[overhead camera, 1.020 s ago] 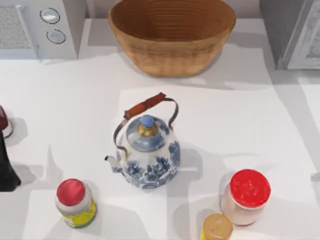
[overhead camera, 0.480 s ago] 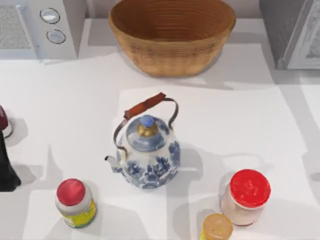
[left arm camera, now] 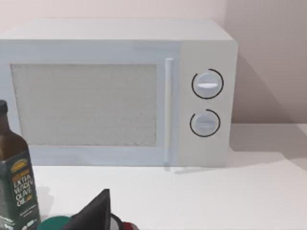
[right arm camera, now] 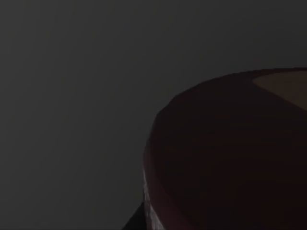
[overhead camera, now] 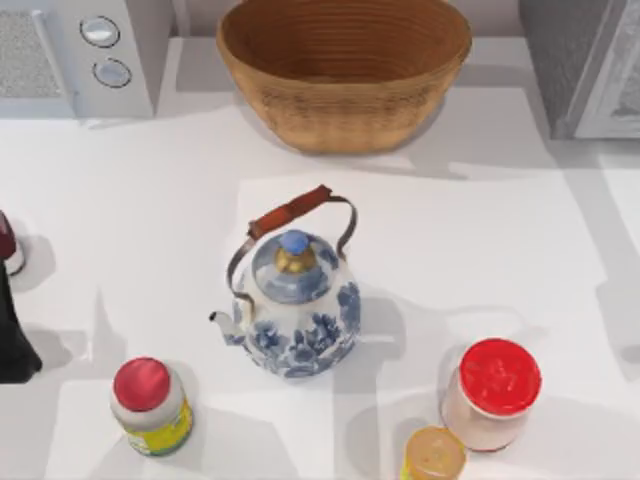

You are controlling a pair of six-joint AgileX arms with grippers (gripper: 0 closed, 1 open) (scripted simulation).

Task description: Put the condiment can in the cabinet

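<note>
Wicker basket (overhead camera: pixel 345 75), with nothing in it, stood at the far middle of the white worktop (overhead camera: pixel 480 220) in the top view. The white microwave (overhead camera: pixel 90 55) filled the far left corner, and the grey cabinet (overhead camera: pixel 560 60) was cut off by the far right corner. A blue-and-white teapot (overhead camera: pixel 295 305), lid on, held the centre. Near the front edge stood a red-capped bottle (overhead camera: pixel 150 405) on the left. On the right, a red-lidded jar (overhead camera: pixel 490 392) stood just beside a small yellow-topped jar (overhead camera: pixel 433 455) cropped by that edge. Open worktop lay between the teapot and the cabinet.

The left wrist view faced the microwave, its door shut, with an olive oil bottle (left arm camera: pixel 14 187) upright near it. A dark wedge of the left gripper (left arm camera: pixel 96 213) showed close to the camera. Whether it was open or held anything could not be told.

The right wrist view was dark, and where the condiment can sat could not be told.
</note>
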